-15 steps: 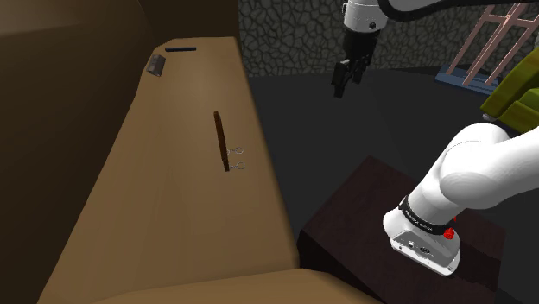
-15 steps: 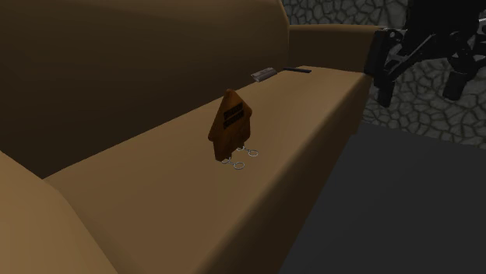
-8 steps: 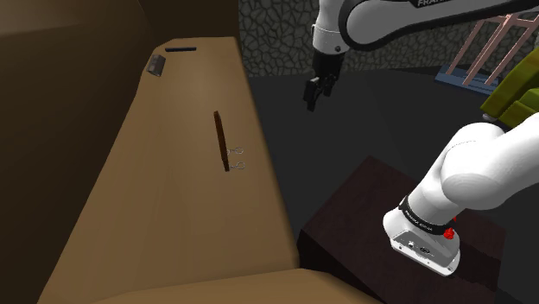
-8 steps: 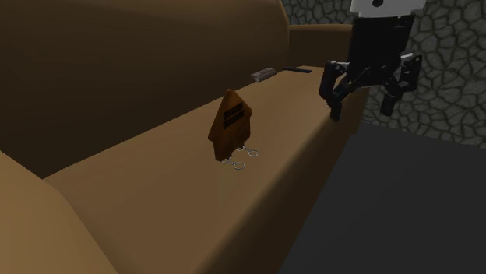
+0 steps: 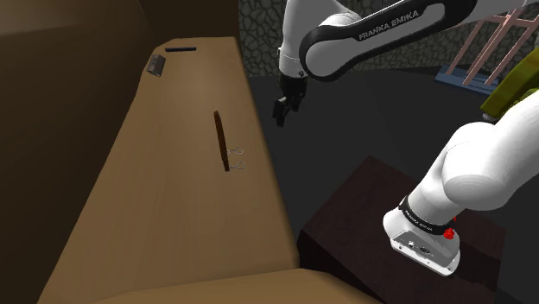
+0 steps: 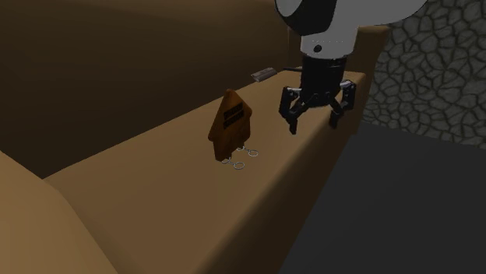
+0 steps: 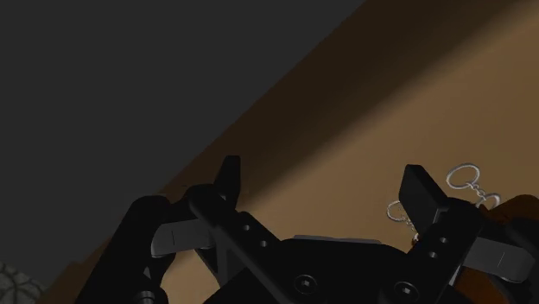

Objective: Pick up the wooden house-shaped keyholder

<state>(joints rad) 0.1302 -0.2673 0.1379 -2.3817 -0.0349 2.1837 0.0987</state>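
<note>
The brown house-shaped keyholder (image 6: 228,126) stands upright on the tan sofa seat (image 6: 148,194), with small metal key rings (image 6: 239,158) hanging at its foot. The shoulder view shows it edge-on as a thin dark slab (image 5: 221,141) on the seat (image 5: 173,181). My black gripper (image 6: 315,123) hangs open and empty over the seat's front edge, to the second exterior view's right of the keyholder and apart from it. In the shoulder view the gripper (image 5: 282,112) is just past the seat's edge. Beyond the gripper (image 7: 324,177) in the wrist view lie the key rings (image 7: 466,181), close to one fingertip.
A small grey object (image 5: 156,65) and a flat black one (image 5: 181,49) lie at the seat's far end. The sofa back (image 6: 117,62) rises behind the seat. A stone wall (image 6: 436,70) and dark floor (image 6: 405,210) lie beyond. My dark stand (image 5: 363,216) is nearby.
The arm has swung toward the sofa, and the gripper has come down from beside the seat's far end to its front edge near the keyholder. The keyholder has not moved.
</note>
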